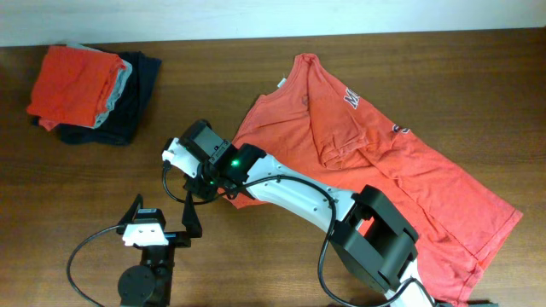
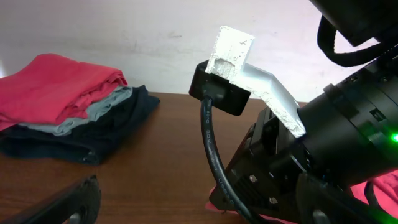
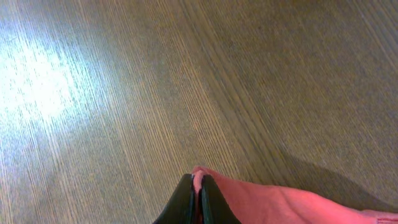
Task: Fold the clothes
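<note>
T-shirt (image 1: 401, 162) looks mid-layout: right claw (image 3: 198, 186) is pinched tight on its edge, and left claw (image 1: 188, 222) gapes empty beside the shirt. Next move likely calls for tugging it flat on the desk (image 1: 85, 188).

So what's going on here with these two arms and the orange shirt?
Two robot arms are folding clothes at a wooden table. The right gripper is pinched shut on the edge of an orange T-shirt, which lies spread out and a bit rumpled. The left gripper is open close by, holding nothing. A stack of folded clothes sits in the table's far left corner, with an orange piece on top of a grey and a dark one.
</note>
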